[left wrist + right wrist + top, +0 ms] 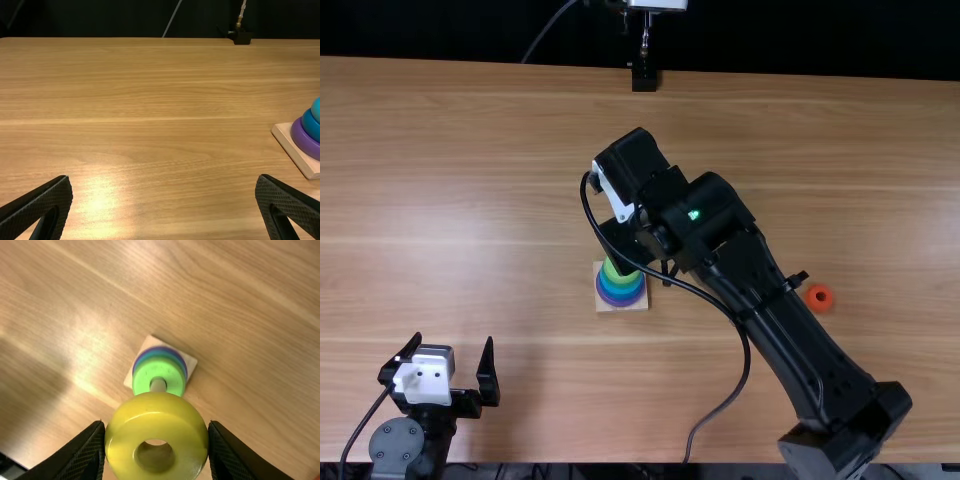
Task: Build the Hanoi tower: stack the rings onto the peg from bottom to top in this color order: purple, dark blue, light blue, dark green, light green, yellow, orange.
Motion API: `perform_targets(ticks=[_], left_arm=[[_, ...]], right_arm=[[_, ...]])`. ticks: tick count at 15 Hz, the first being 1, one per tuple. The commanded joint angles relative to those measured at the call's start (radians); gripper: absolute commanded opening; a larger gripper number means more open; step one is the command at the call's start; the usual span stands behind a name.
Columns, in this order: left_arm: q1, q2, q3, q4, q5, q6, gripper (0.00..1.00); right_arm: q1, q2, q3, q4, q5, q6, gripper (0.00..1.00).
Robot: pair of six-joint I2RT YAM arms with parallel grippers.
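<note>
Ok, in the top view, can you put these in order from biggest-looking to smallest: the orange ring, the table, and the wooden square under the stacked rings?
1. Table
2. Wooden square, partly covered by rings but clearly wider than the orange one
3. Orange ring

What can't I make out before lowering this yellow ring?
Tip of the peg: right wrist view, behind the yellow ring.
Dark green ring: right wrist view, unconfirmable beneath the light green ring.
Light green ring's far part: top view, behind right arm.
Remainder of the stack: left wrist view, cut by right edge.
</note>
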Motion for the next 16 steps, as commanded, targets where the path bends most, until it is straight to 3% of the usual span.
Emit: perform_targets(ticks=[1, 16], left_arm=[[0.001, -0.012, -0.105, -0.079, 0.014, 0.014, 1.0], [0.001, -0.012, -0.105, -0.081, 0.014, 0.014, 1.0]], right_arm=[[0.008, 0.02, 0.03, 0.02, -0.001, 0.002, 0.0], [0.004, 0.063, -0.019, 0.023, 0.001, 0.004, 0.0]])
